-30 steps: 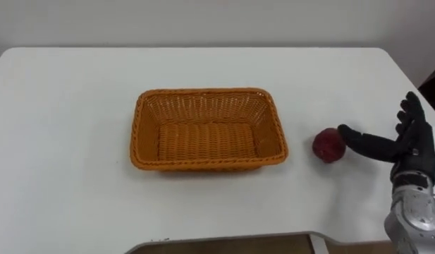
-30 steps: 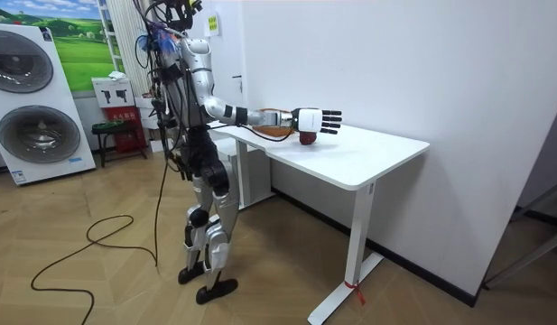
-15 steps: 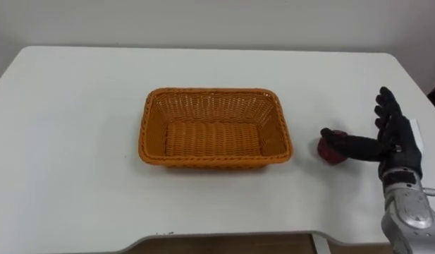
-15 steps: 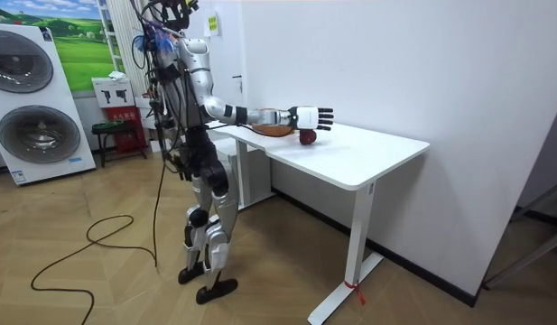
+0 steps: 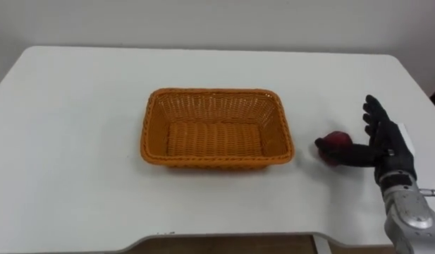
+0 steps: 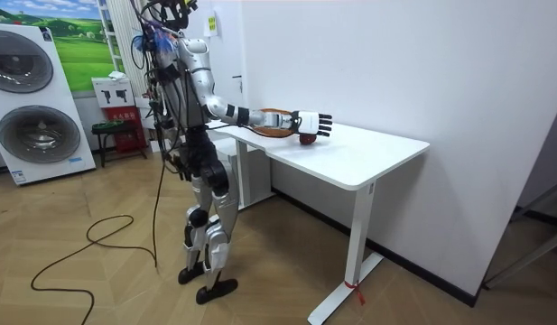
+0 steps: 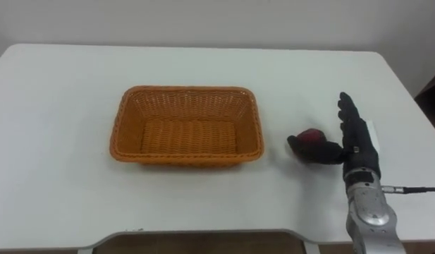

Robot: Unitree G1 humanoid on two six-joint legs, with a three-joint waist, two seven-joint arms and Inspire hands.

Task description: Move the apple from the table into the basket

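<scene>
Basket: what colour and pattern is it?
The basket is orange-brown woven wicker all over. It shows best in the left eye view.

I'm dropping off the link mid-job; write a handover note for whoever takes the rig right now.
Right robot hand: open, fingers straight, thumb across the front of the dark red round apple, no grasp yet.
The apple lies on the white table, right of the orange woven rectangular basket.
Done: reach to the apple.
Left: grasp, lift, place it, probably in the basket.
</scene>
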